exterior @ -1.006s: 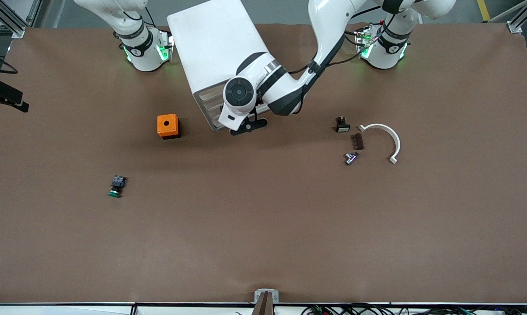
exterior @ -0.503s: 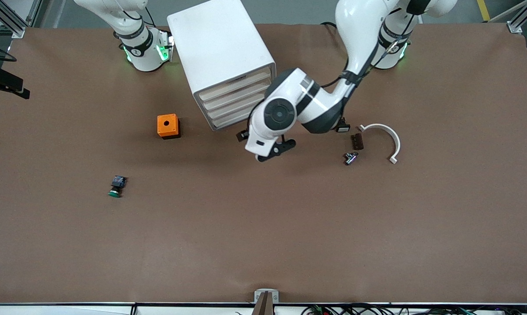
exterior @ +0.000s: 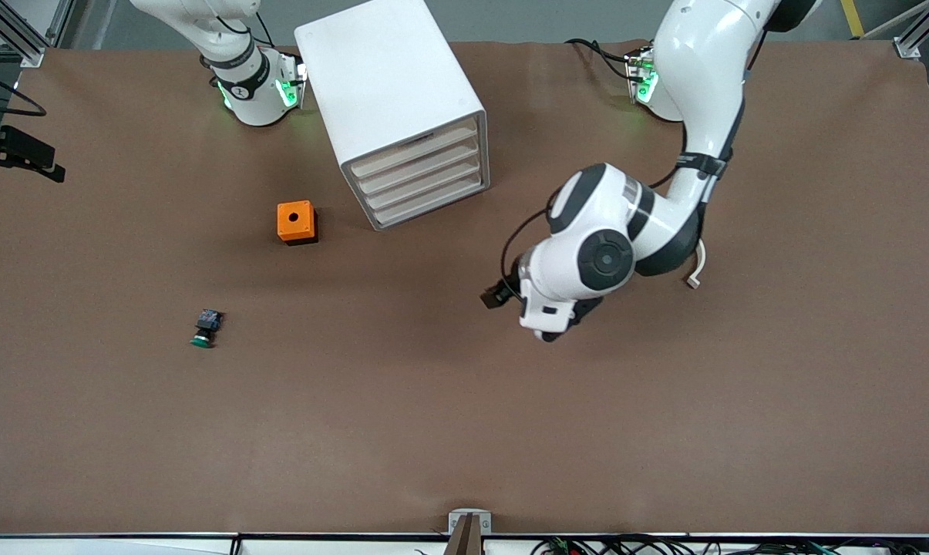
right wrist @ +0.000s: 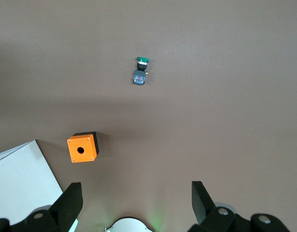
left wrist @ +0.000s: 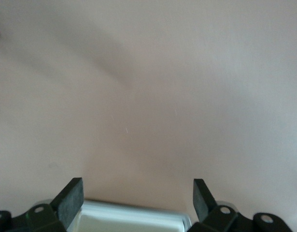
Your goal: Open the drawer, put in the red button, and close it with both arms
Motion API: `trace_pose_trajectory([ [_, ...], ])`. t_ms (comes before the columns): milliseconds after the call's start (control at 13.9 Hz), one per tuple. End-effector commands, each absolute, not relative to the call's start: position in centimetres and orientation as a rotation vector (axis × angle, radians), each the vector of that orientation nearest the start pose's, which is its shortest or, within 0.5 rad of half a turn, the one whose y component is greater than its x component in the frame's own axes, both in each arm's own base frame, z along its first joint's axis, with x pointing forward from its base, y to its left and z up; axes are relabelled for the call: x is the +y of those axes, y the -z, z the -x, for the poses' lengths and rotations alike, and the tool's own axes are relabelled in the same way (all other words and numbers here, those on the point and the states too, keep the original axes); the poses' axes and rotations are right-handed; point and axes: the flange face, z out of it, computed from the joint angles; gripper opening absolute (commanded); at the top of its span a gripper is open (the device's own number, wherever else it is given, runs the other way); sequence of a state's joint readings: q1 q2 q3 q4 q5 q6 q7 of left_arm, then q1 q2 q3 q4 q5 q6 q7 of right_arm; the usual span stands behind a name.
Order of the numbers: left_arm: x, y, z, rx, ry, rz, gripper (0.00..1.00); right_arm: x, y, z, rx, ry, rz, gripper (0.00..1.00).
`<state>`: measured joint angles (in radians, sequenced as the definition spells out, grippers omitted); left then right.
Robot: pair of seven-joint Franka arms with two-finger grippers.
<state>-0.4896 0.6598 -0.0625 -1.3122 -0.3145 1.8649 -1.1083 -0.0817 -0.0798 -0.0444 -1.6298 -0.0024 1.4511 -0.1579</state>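
Brown table [exterior: 464,432], white boxy cabinet [exterior: 379,85] standing between arm bases. Four drawers [exterior: 422,181] in its face, shallow and wide, pale beige fronts, stacked, all pushed in. Orange box [exterior: 296,222] with round hole beside cabinet, toward right arm's end. Green button [exterior: 204,327] nearer to front camera than the box. Left gripper [left wrist: 138,186] over bare table, fingers spread, nothing between. Right gripper [right wrist: 137,191] waits high over right arm's end, fingers spread, empty.

We note the cabinet [exterior: 391,100] between the arm bases; box [exterior: 296,222] beside it, nearer the camera; button [exterior: 204,328] nearer still.
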Motion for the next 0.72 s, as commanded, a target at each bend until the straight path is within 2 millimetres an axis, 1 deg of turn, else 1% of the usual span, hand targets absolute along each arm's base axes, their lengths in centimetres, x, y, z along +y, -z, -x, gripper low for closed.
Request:
trace_pose_trajectory([
  [0, -36.1, -35.5, -62.3, -1.088, -0.4, 3.03, 1.0, -7.3, -63.4, -49.8, -0.042, -0.121, 3.118, 1.0],
  [72, -35.0, -35.8, -63.1, -1.112, -0.384, 3.028, 1.0, -7.8, -63.3, -49.8, -0.025, -0.121, 3.118, 1.0],
  [144, -34.3, -35.9, -63.5, -1.124, -0.375, 3.028, 1.0, -8.0, -63.5, -49.7, -0.018, -0.116, 3.118, 1.0],
  [216, -34.0, -36.0, -63.8, -1.131, -0.368, 3.032, 1.0, -7.9, -64.1, -49.5, -0.02, -0.106, 3.126, 1.0],
  [287, -33.2, -36.9, -64.7, -1.161, -0.347, 3.041, 1.0, -8.0, -64.8, -49.0, -0.017, -0.094, 3.134, 1.0],
  [431, -32.2, -37.4, -65.5, -1.183, -0.329, 3.047, 1.0, -8.0, -64.9, -48.5, -0.016, -0.124, 3.13, 1.0],
  [503, -31.3, -37.3, -65.9, -1.182, -0.325, 3.047, 1.0, -7.8, -64.9, -48.5, -0.022, -0.117, 3.139, 1.0],
  [575, -30.7, -37.5, -66.2, -1.13, -0.317, 3.077, 1.0, -7.9, -65.1, -48.6, -0.018, -0.111, 3.153, 1.0],
  [647, -29.4, -37.7, -66.7, -1.05, -0.307, 3.116, 1.0, -8.0, -65.3, -48.6, -0.014, -0.099, 3.154, 1.0],
])
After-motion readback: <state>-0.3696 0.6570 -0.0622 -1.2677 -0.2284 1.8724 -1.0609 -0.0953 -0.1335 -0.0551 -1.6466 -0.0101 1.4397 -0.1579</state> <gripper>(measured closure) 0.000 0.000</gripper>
